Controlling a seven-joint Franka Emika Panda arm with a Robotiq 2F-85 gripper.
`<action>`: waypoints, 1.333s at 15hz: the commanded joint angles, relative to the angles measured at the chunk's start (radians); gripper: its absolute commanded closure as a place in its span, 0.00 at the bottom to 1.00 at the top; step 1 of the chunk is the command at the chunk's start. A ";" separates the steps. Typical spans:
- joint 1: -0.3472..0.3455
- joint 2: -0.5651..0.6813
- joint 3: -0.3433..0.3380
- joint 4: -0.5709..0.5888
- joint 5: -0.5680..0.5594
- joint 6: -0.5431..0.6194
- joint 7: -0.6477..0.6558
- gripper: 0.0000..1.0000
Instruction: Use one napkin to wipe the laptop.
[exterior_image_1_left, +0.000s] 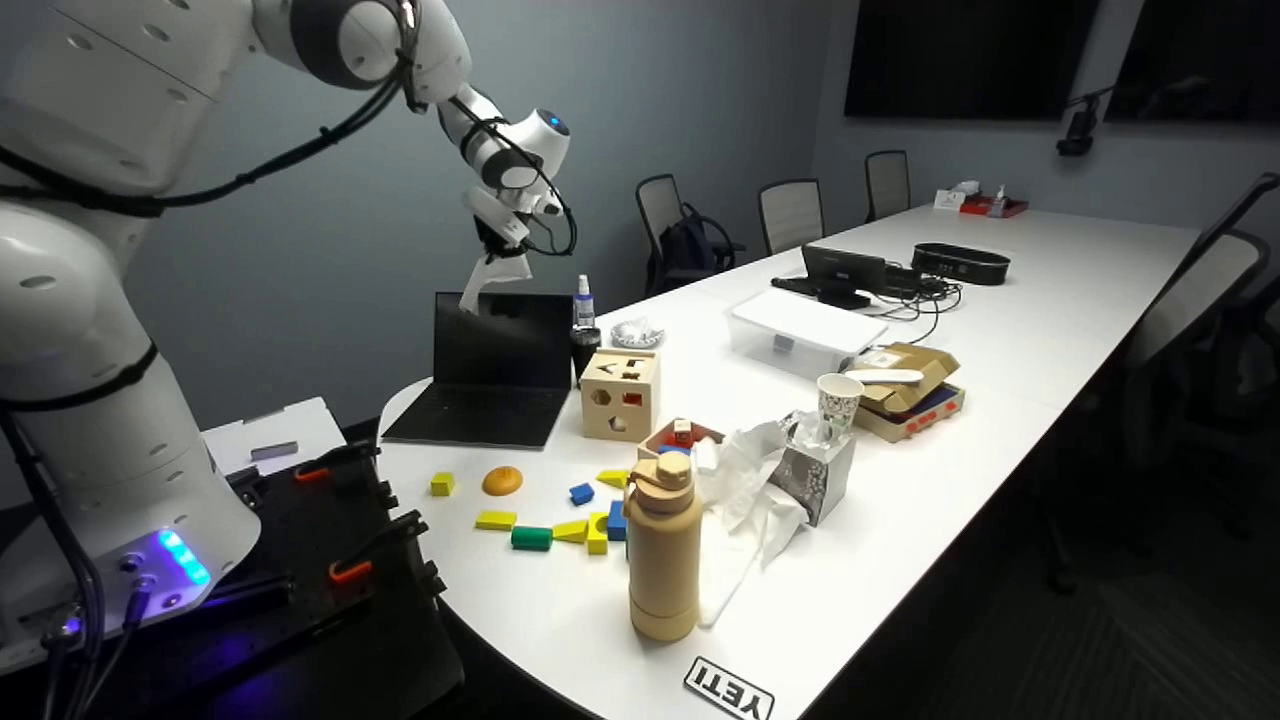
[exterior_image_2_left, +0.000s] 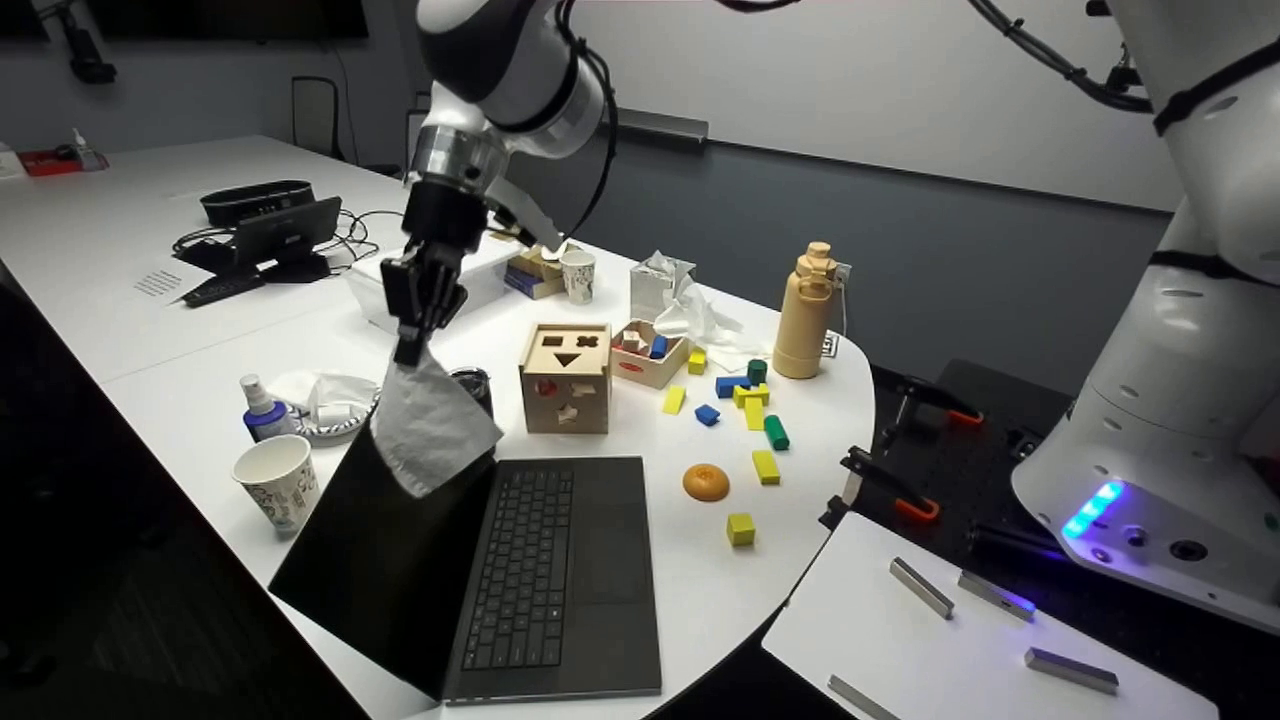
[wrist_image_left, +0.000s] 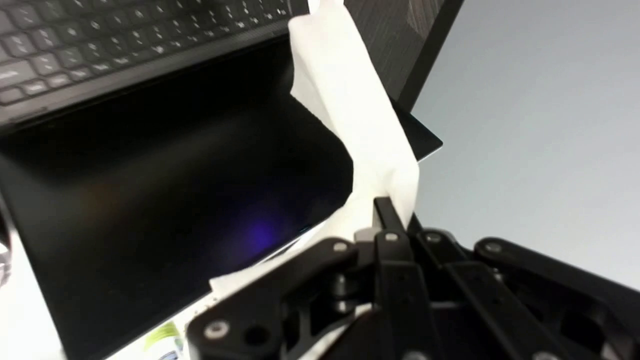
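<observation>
1 white napkin (exterior_image_2_left: 430, 425) is held by the gripper (exterior_image_2_left: 408, 354); its upper part is pinched between the fingertips (wrist_image_left: 389, 215), which are closed on it in the wrist view. The rest of the sheet is hung below the gripper, in front of the upper part of the dark screen (exterior_image_2_left: 390, 590); whether the screen is touched by it cannot be told. The laptop (exterior_image_2_left: 605, 600) is stood unfolded on the white table (exterior_image_2_left: 700, 620), lower than the gripper.

In an exterior view, a wooden cube (exterior_image_2_left: 565, 390) with cut-out shapes is seen to the right of the gripper and lower down, while a dark cup (exterior_image_2_left: 478, 382) is partly hidden by the napkin. To the gripper's left and below it, a spray bottle (exterior_image_2_left: 268, 415), a paper cup (exterior_image_2_left: 280, 490) and a plate (exterior_image_2_left: 335, 431) of crumpled tissue are seen. Farther right of the gripper, yellow blocks (exterior_image_2_left: 766, 467), blue blocks (exterior_image_2_left: 732, 386) and 2 green blocks (exterior_image_2_left: 776, 432) are scattered near a tan flask (exterior_image_2_left: 803, 320).
</observation>
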 joint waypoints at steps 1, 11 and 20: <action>0.009 -0.228 -0.139 -0.082 -0.055 -0.175 0.042 1.00; 0.011 -0.358 -0.459 -0.108 -0.346 -0.293 0.031 1.00; -0.035 -0.292 -0.579 -0.197 -0.443 -0.113 0.058 1.00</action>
